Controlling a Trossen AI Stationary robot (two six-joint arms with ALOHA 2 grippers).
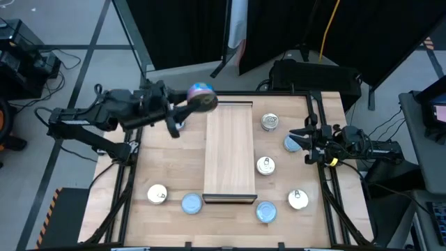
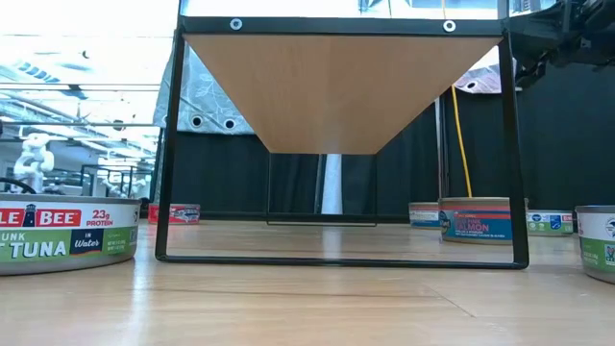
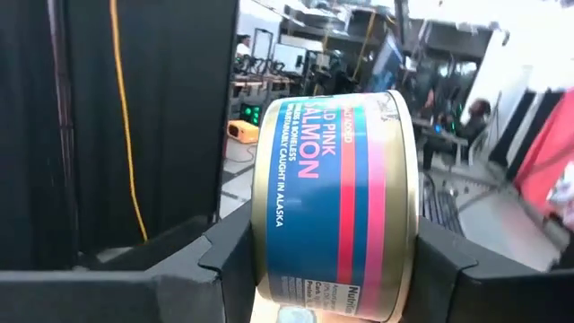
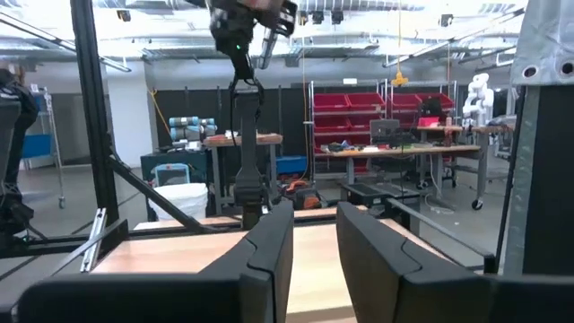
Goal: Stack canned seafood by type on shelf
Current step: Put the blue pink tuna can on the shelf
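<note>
L fingers [image 1: 202,102] grasp salmon can [image 1: 201,93] above shelf [image 1: 228,150] far end; R fingers [image 1: 295,141] parted, near tins.

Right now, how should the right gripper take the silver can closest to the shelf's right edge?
Come straight down and pinch the silver can by its side wall: it stands flat, lid up, and is short. It sits close to the shelf, so probably keep the grip off that side. The right gripper is open.
</note>
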